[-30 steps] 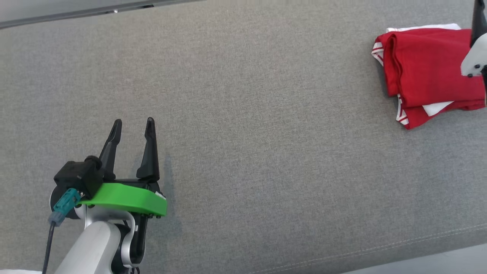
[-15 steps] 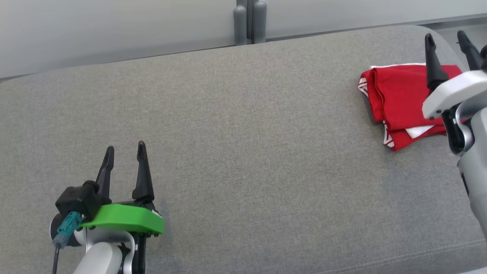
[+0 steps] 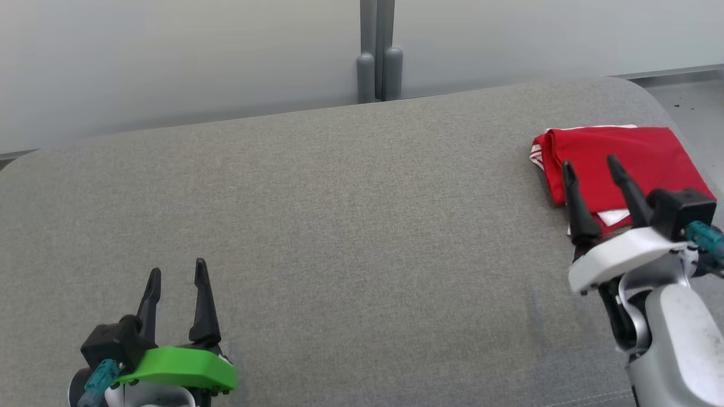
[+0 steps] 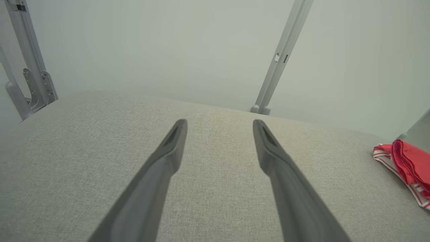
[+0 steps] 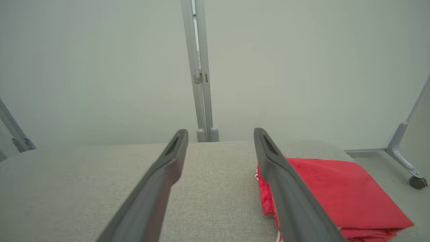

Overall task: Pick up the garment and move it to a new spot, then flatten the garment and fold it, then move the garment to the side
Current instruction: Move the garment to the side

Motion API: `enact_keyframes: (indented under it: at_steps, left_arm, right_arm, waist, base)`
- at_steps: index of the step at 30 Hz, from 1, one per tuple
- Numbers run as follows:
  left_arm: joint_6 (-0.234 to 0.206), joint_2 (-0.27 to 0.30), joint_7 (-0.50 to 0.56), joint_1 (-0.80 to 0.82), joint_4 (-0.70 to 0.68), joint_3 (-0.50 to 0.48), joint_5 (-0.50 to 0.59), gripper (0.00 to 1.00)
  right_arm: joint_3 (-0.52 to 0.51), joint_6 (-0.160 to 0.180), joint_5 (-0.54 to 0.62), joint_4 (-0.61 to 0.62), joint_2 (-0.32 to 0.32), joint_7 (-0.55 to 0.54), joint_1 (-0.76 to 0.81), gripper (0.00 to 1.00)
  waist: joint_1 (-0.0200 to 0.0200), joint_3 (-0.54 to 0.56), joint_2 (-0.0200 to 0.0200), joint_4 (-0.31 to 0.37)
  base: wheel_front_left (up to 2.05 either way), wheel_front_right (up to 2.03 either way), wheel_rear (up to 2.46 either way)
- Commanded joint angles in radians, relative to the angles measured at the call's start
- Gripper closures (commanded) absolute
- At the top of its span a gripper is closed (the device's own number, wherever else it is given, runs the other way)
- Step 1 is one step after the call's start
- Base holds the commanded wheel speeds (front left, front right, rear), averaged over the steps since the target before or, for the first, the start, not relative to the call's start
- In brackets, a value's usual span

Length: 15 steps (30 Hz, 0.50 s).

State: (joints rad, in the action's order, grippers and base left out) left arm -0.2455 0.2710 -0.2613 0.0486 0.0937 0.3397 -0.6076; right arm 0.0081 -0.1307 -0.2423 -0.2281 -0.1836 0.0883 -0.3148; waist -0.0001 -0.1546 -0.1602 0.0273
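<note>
padding in grey cloth covers the whole work surface (image 3: pixel 362 237), broad and bare across its middle, with a pale wall and a grey post (image 3: pixel 379 62) behind it. red garment (image 3: pixel 628 152) lies folded in a compact stack at the far right end of that surface, close to the rounded corner. its white-striped trim (image 3: pixel 536 154) shows along the left edge and a white patch (image 3: pixel 613 216) peeks out at the near edge. right gripper (image 3: pixel 589 161) hangs just on the near side of the stack, fingers spread wide with nothing between them. in its wrist view the finger on the right overlaps the garment's left edge, though whether it touches the cloth cannot be told. left gripper (image 3: pixel 176 267) sits well apart at the lower left, jaws likewise wide and empty.

judging by the tidy fold and its place at the end, the step in hand looks like the last one, setting the garment aside, and it seems all but finished. to do it well, draw the right arm up and back, not sideways, so a fingertip does not catch the top layer and drag the fold open. if the stack needs a nudge farther over, push low against the thick folded edge, not the loose trim.
</note>
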Motion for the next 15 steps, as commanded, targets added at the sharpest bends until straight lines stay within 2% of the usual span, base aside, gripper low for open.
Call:
enact_keyframes:
  at_steps: [1,7,13,15]
  left_arm:
    - [0.002,0.002,-0.004,-0.019,-0.004,-0.008,0.011,0.00]
    - [0.015,-0.022,-0.004,-0.055,-0.010,-0.029,0.032,0.00]
    - [0.033,-0.048,-0.004,-0.071,0.002,-0.040,0.058,0.00]
    - [0.033,-0.051,-0.004,-0.072,0.008,-0.044,0.065,0.00]
  right_arm:
    - [-0.007,0.000,0.014,0.027,0.013,-0.007,0.030,0.00]
    - [-0.019,0.000,0.104,0.181,0.098,-0.049,0.178,0.00]
    - [-0.004,0.000,0.139,0.244,0.130,-0.038,0.280,0.00]
    - [0.011,0.000,0.116,0.246,0.131,-0.030,0.296,0.00]
  waist:
    - [0.0001,0.000,0.0003,-0.001]
    - [0.0001,0.000,0.0003,-0.011]
    - [0.0001,0.004,0.0003,-0.022]
    - [0.0001,0.007,0.0003,-0.025]
  base:
    - [0.00,0.00,0.00]
    - [0.00,0.00,0.00]
    - [0.00,0.00,0.00]
    - [0.00,0.00,0.00]
